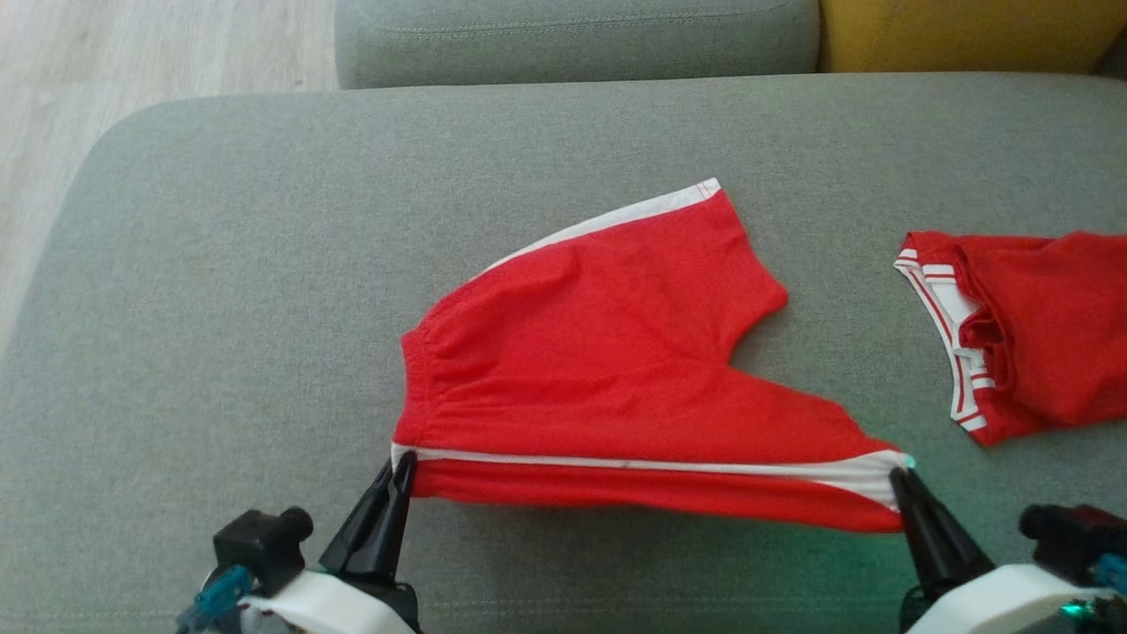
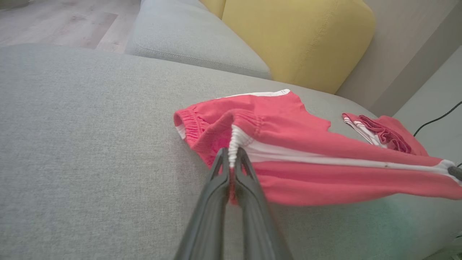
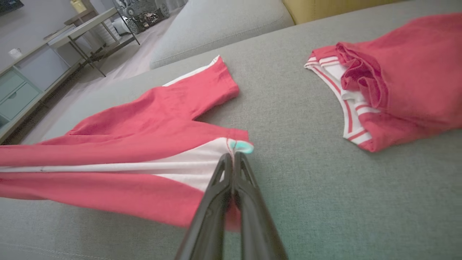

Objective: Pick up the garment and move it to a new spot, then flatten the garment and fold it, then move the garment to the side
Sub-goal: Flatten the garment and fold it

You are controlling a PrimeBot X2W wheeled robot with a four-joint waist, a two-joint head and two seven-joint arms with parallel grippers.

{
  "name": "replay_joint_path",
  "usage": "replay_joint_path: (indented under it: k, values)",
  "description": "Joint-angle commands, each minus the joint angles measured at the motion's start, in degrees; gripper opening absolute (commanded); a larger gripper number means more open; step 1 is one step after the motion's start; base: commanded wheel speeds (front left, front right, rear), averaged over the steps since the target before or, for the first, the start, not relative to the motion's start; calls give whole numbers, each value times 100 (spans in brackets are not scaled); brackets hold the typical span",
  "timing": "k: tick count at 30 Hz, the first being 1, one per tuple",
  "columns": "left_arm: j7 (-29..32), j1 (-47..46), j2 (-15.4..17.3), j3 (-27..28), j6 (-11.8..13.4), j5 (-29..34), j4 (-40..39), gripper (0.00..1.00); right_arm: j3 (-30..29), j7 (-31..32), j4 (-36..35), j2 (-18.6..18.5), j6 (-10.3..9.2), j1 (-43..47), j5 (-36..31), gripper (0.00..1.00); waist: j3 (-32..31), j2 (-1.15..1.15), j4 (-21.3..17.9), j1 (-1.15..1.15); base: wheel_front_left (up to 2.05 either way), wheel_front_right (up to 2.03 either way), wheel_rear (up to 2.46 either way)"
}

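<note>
Closest to the robot are its two claws. The left gripper [image 1: 401,461] is pinched tight on the waist end of the red shorts [image 1: 607,352], right where the white stripe [image 1: 634,464] starts. The right gripper [image 1: 899,476] is pinched tight on the other end of that stripe, at the bottom corner of one leg. Between the two claws the near edge of the shorts is pulled into a straight line and lifted a little off the grey sofa seat [image 1: 220,264], with a shadow under it.

A bit farther away, the rest of the shorts lies flat on the seat, near the middle. The other leg points away from the robot, and its white edge shows at the far side.

Off to the robot's right lies another red garment [image 1: 1039,335] with white trim. It is bunched up and apart from the shorts.

Farthest away are a grey cushion [image 1: 572,40], a yellow cushion [image 1: 968,35] and a wooden floor [image 1: 132,53].

This looks like the flatten-and-fold step (the shorts are spread out, but not folded yet). The next move probably needs both claws to go forward together, at the same height, so that the near leg lands on top of the far leg. The claws should hold the cloth tight, or the edge may sag and wrinkle.
</note>
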Motion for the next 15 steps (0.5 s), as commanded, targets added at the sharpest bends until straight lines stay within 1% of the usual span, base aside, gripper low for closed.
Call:
replay_joint_path:
  k: [1, 5, 8, 12, 13, 15]
  values:
    - [13, -172, 122, 282, 65, -40, -265, 0, -9, 26, -297, -69, -5, -154, -15, 0, 3, 0, 6, 0, 0, 0, 0]
    - [302, -178, 166, 273, 106, -123, -583, 0, -93, 171, -573, -65, -5, -208, 47, 0, 42, 0, 43, 0, 0, 0, 0]
    - [598, -346, 163, 291, 60, -322, -644, 0, -69, 274, -513, -65, -5, -597, -51, 0, 149, 0, 64, 0, 0, 0, 0]
    - [1088, -821, 181, 259, -52, -537, -560, 0, 42, 422, -138, -96, -5, -1485, -174, 0, 405, 0, 145, 0, 0, 0, 0]
    - [1308, -1123, 175, 235, -123, -640, -462, 0, 113, 481, 158, -167, -5, -1996, -174, 0, 567, 0, 205, 0, 0, 0, 0]
    - [1474, -1446, 151, 208, -210, -751, -316, 0, 166, 502, 516, -242, -5, -2486, -123, 0, 715, 0, 286, 0, 0, 0, 0]
